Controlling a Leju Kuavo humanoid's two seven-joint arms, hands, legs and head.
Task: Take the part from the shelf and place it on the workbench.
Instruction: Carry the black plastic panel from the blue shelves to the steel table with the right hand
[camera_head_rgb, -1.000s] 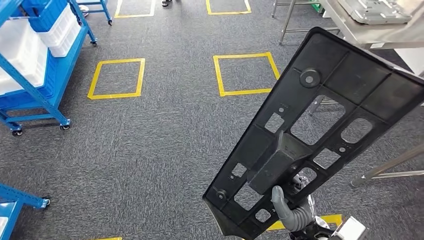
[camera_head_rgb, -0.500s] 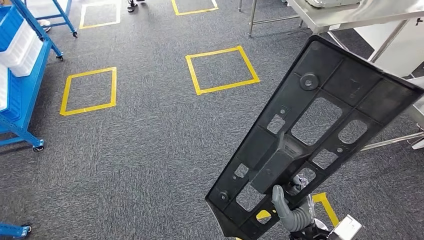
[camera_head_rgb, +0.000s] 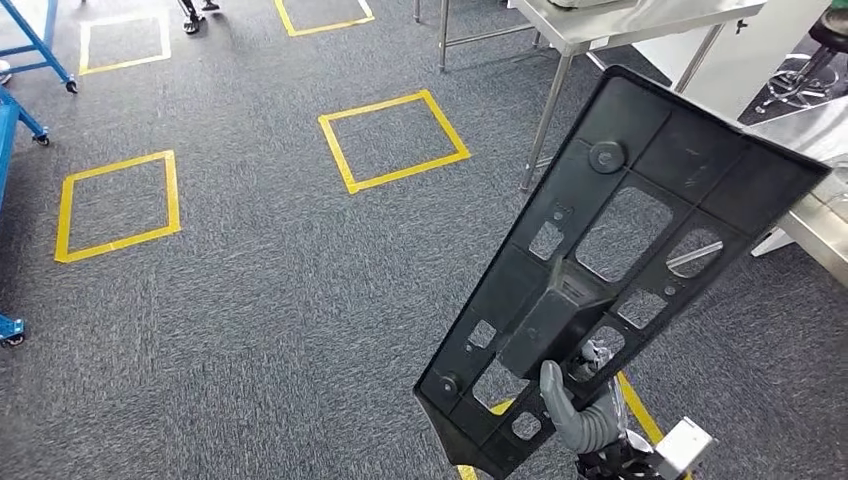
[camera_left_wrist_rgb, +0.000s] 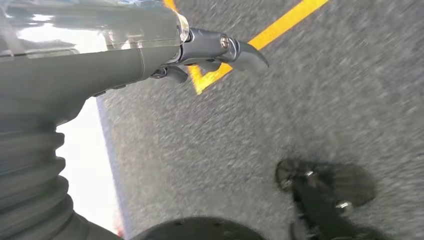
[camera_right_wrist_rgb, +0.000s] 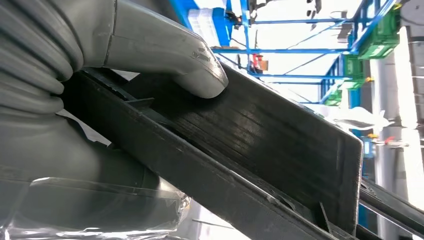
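A large flat black plastic part (camera_head_rgb: 620, 270) with several cut-outs stands tilted up over the carpet at the lower right of the head view. My right hand (camera_head_rgb: 575, 415) grips its lower end, thumb pressed on the ribbed face. The right wrist view shows that thumb (camera_right_wrist_rgb: 165, 50) lying on the part's black edge (camera_right_wrist_rgb: 260, 135). A steel workbench (camera_head_rgb: 600, 25) stands at the far upper right, beyond the part. My left hand (camera_left_wrist_rgb: 150, 50) hangs over the grey carpet, holding nothing, its dark fingers (camera_left_wrist_rgb: 240, 50) loosely extended.
Yellow tape squares (camera_head_rgb: 392, 140) (camera_head_rgb: 115, 205) mark the grey carpet. A blue shelf frame on castors (camera_head_rgb: 20, 110) sits at the left edge. A second steel surface (camera_head_rgb: 820, 230) lies at the right edge, with a white cabinet (camera_head_rgb: 720, 50) behind. A person's feet (camera_head_rgb: 195, 10) stand far back.
The whole view has swung right: shelves and tape squares slid left, the workbench came further into view. The part stays gripped in my right hand at the same tilt.
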